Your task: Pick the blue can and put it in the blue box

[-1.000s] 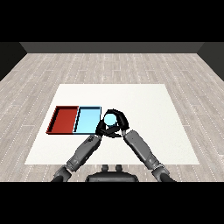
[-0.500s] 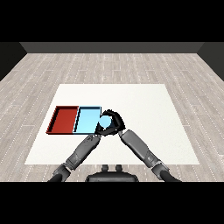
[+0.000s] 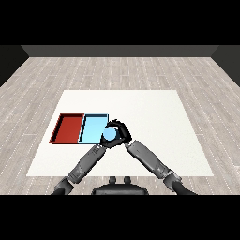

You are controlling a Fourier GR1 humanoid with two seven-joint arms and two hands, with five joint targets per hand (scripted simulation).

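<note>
**Blue can held at the edge of the light blue tray**

A white table (image 3: 154,122) fills the middle of the head view, set on a grey plank floor (image 3: 201,79). On its left part lie two shallow trays side by side and touching: the red tray (image 3: 69,128) on the outside and the light blue tray (image 3: 92,127) next to it, nearer the table's centre.

Two grey forearms reach in from the lower corners and meet just at the near right corner of the light blue tray. The right hand (image 3: 120,132) is curled round the blue can (image 3: 108,135), its black fingers wrapping over the top and right side of the can. The can's pale blue round face is turned toward the camera, and it overlaps the tray's right rim; whether it touches the tray cannot be told.

The left hand (image 3: 104,144) sits just below and beside the can, mostly hidden behind it and the right hand, so whether its fingers are released or clenched cannot be told.
</note>
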